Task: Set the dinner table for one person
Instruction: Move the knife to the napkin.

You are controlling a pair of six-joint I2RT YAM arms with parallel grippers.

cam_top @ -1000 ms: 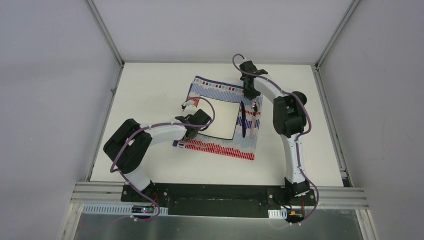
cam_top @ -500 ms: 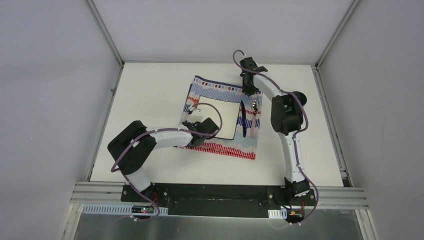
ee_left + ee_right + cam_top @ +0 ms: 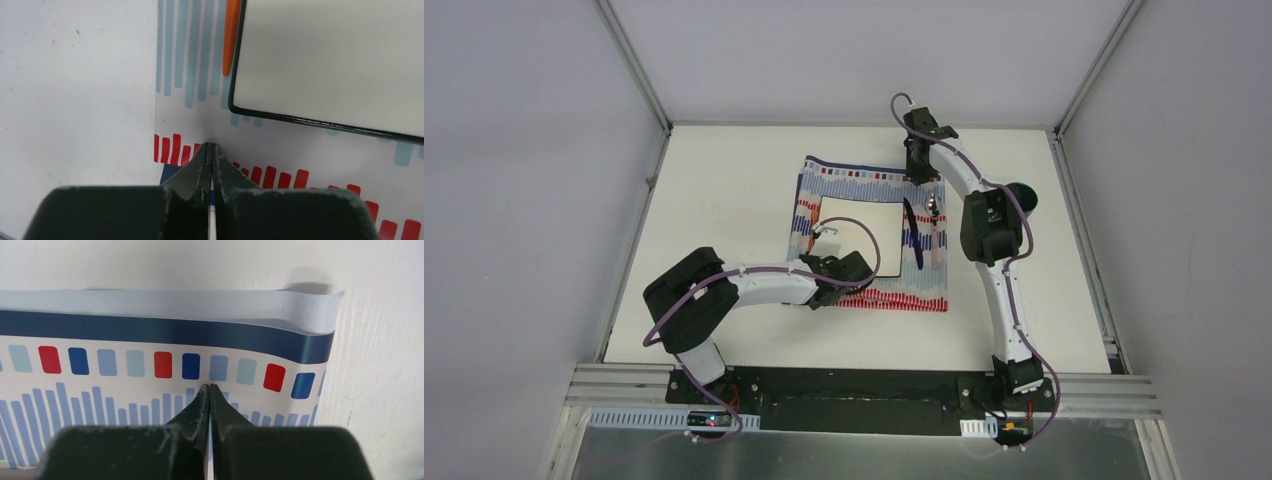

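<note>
The white desk (image 3: pixel 714 190), framed by grey rails, fills the middle of the overhead view, and a striped cloth (image 3: pixel 904 297) is spread on it. The left gripper (image 3: pixel 211 146) is pressed together on the cloth's near left corner, with a thin edge of fabric pinched between its fingers. The right gripper (image 3: pixel 209 386) is clamped on the cloth by its far edge, near the right corner. A white square plate (image 3: pixel 854 228) is laid on the cloth, with an orange utensil (image 3: pixel 231 35) just left of it and a blue one (image 3: pixel 911 237) on its right.
</note>
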